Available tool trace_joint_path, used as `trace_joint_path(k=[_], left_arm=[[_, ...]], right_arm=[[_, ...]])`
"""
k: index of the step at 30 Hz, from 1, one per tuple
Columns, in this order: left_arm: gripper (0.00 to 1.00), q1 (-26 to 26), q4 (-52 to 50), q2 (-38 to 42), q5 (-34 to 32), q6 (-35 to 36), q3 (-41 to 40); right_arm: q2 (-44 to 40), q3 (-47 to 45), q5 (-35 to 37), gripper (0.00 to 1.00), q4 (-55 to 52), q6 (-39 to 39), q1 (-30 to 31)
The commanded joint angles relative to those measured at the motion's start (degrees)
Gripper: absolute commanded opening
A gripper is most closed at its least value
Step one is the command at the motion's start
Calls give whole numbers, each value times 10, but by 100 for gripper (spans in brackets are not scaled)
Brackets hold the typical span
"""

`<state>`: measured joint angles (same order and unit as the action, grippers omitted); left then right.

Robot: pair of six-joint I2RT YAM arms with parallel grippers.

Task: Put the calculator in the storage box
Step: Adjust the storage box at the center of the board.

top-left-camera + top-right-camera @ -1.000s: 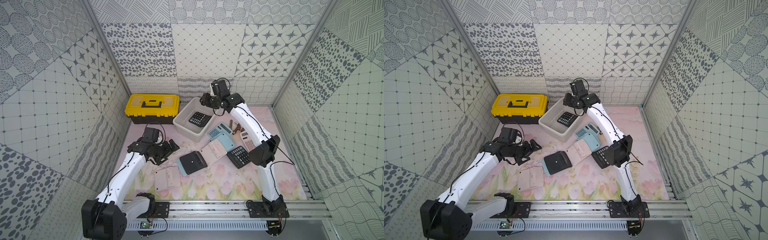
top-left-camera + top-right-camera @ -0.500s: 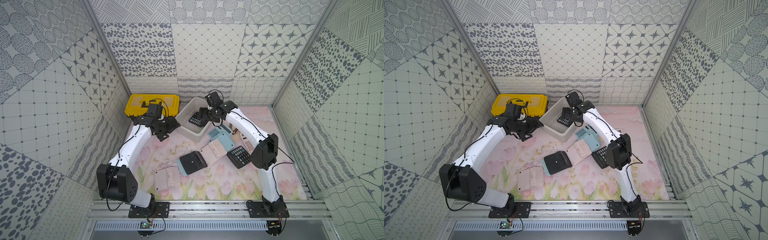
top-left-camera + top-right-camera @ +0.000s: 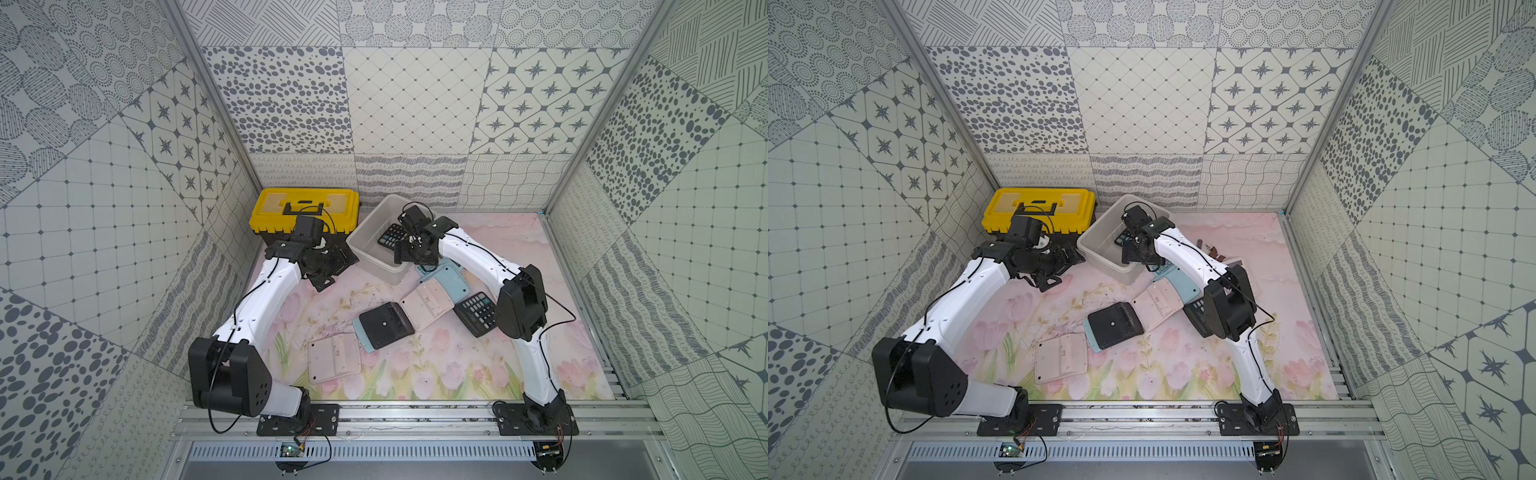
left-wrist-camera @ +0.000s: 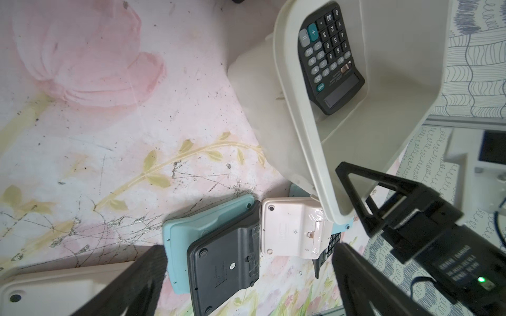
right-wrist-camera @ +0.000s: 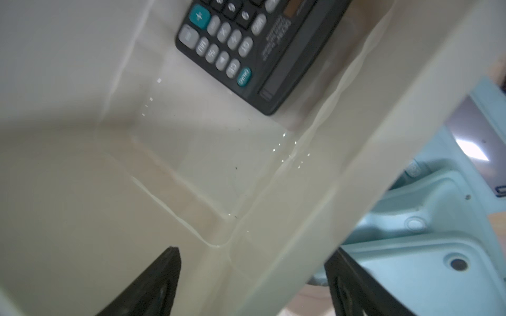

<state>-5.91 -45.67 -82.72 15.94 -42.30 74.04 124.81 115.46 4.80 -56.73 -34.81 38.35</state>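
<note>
Your black calculator (image 3: 392,240) lies keys-up inside the storage box (image 3: 371,251), upper centre in a top view. The right fingers (image 5: 158,281) and left fingers (image 4: 137,281) both stand wide, holding nothing. Expect light, rigid, slick plastic: pinch across its long edges, clear of the keys.

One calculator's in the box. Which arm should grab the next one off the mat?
Right, probably. The right gripper, fingers open, hangs at the storage box's near wall, with the light-blue calculator just below it. The left gripper, also open, sits by the yellow toolbox, farther from any loose calculator.
</note>
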Motion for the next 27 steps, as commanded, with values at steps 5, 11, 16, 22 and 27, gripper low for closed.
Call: trace_joint_path(k=[5,11,16,22,27], left_arm=[[100,0,-8,32,17,5,-38],[99,-7,-6,40,32,5,-62],[99,-16,-2,57,39,0,-81],[99,-23,-7,92,43,-1,-120],[98,-29,-1,119,64,-6,-165]], right_arm=[[-78,-102,45,87,-6,41,-5],[-125,-168,50,86,-2,54,-31],[-157,-198,47,86,3,62,-49],[-220,-232,-17,88,60,75,-50],[-272,-281,-60,92,108,84,-51]])
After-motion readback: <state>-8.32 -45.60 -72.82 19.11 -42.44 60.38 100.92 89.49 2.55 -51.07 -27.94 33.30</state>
